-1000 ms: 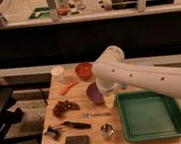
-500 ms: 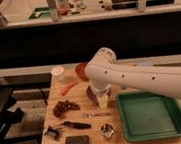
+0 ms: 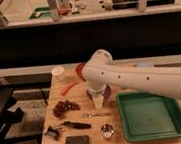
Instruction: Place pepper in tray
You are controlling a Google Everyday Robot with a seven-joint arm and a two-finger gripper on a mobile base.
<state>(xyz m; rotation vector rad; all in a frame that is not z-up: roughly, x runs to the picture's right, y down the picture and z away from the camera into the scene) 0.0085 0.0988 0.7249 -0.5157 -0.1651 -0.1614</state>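
Swinging left toward the pepper (image 3: 69, 87), we now hang our gripper (image 3: 98, 103) spread and empty right of it, tray (image 3: 148, 116) waiting, grasp pending.

Mostly wood and plastic here

The table (image 3: 80, 96) top looks like pale matt wood. The tray (image 3: 149, 120) is smooth green plastic with a slight sheen, and the arm (image 3: 146, 81) is a glossy white plastic shell. The gripper (image 3: 98, 103), down over the middle of the table just left of the tray, looks pale and matt. The pepper (image 3: 69, 87) has smooth skin. 1 small cup (image 3: 107, 130) looks like shiny metal.
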